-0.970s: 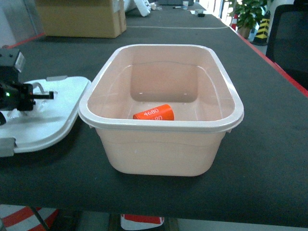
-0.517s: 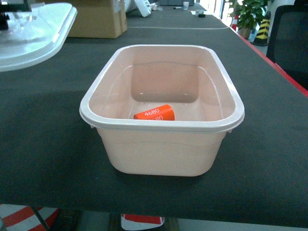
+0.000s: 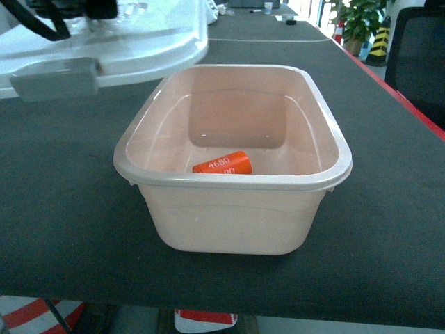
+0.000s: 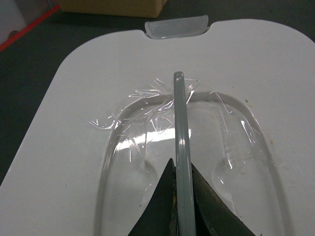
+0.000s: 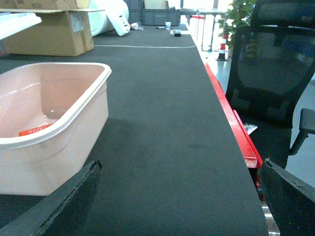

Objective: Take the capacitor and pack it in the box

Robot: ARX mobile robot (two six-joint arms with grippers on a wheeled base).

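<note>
Down on the box [image 3: 233, 209] floor, the capacitor [image 3: 222, 163] lies flat, long axis left-right. Left gripper [image 4: 181, 196] fingers pinch the lid handle [image 4: 179, 128]; right gripper [image 5: 179, 196] fingers spread wide.

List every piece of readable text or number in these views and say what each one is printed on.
"4680": white print on the orange capacitor lying in the pink box.
"80": a second line beneath it, partly cut off by the box rim, so possibly incomplete.
Label on the cardboard carton: too small to read.
Nothing readable on the white lid.
</note>
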